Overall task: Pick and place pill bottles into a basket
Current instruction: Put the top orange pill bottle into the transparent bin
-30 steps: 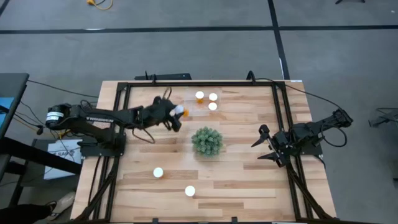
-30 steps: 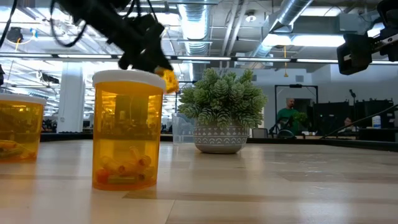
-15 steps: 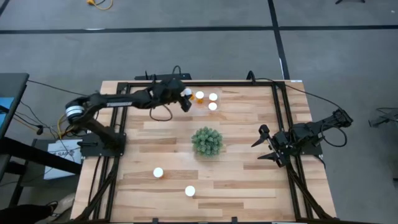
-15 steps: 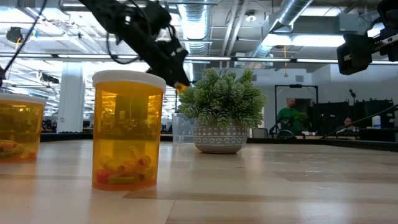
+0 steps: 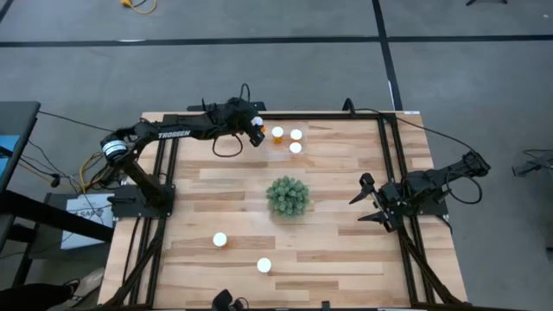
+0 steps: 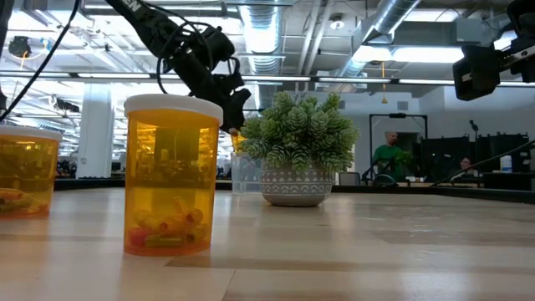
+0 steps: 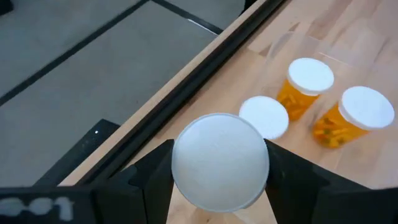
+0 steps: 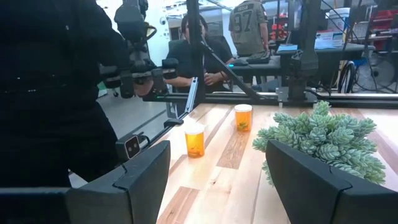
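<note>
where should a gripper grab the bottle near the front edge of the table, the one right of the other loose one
Grip the bottle by its orange body just under the white cap, coming straight down from above. It stands upright, well apart from its neighbour and the plant, so open fingers should fit either side of the round wall.

Even overhead light is falling on the wooden table (image 5: 346, 250), casting only faint shadows. In the low view, ceiling strip lights (image 6: 418, 52) are glaring behind the near pill bottle (image 6: 171, 176), which is glowing orange. In the left wrist view, a white cap (image 7: 219, 162) is looming blurred.
</note>
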You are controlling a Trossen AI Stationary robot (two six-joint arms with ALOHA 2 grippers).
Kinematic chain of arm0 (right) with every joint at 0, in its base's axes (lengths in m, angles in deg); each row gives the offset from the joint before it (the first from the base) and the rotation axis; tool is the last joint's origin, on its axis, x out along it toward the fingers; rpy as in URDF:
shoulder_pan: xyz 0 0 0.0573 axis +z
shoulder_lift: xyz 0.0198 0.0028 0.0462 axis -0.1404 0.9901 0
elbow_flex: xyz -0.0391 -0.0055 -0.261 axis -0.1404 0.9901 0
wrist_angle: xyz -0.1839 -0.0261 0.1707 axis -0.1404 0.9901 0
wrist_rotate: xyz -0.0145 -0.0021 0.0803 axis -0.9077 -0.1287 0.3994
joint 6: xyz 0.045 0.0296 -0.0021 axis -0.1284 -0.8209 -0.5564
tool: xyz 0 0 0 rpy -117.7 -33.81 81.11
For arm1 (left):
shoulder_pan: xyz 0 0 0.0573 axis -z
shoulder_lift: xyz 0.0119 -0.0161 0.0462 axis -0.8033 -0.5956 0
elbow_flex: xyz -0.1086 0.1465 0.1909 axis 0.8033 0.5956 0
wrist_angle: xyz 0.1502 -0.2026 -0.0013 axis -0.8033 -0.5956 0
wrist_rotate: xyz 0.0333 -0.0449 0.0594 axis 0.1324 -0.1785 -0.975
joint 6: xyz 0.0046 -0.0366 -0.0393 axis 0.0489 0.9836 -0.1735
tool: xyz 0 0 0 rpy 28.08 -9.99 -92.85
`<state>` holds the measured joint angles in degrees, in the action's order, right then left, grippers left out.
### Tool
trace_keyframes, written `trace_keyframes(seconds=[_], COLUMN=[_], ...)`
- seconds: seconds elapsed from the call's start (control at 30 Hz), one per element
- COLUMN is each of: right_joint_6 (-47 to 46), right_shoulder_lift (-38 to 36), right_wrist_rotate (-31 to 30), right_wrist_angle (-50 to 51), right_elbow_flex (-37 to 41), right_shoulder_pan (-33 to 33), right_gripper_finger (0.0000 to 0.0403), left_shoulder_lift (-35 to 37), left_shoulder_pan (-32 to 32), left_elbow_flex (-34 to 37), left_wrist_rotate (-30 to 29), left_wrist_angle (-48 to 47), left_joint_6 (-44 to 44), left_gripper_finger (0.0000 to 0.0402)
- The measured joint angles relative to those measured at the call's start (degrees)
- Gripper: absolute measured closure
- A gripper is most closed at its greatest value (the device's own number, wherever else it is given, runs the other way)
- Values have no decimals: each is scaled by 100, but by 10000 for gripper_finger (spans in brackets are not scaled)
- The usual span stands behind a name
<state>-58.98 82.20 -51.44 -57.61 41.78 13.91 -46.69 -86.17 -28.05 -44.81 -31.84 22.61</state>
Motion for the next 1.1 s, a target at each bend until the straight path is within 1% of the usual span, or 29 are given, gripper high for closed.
trace_keyframes(seconds=[0.17, 0.23, 0.4, 0.57, 0.7, 0.93, 1.1], right_joint_6=[-2, -2, -1, 0, -1, -1, -2], right_shoulder_lift=[0, 0, -1, 0, -2, 0, -2], right_wrist_rotate=[0, 1, 6, 6, 4, 4, 4], right_wrist_angle=[0, 0, 0, 0, 0, 0, 0], right_elbow_flex=[2, 2, 2, 2, 2, 2, 2], right_shoulder_pan=[2, 1, 1, 2, 1, 1, 0], right_gripper_finger=[143, 143, 143, 143, 143, 143, 143], left_shoulder_lift=[-103, -259, -586, -741, -748, -748, -748], left_shoulder_pan=[-22, 18, 32, 54, 54, 54, 54], left_elbow_flex=[5, -4, 7, -2, 0, 2, 2], left_wrist_rotate=[194, 222, 283, 137, 71, 71, 73], left_wrist_angle=[18, 137, -27, 64, 96, 201, 346], left_joint_6=[2, 2, 68, -45, -257, -302, -354], left_gripper_finger=[207, 207, 206, 206, 205, 203, 183])
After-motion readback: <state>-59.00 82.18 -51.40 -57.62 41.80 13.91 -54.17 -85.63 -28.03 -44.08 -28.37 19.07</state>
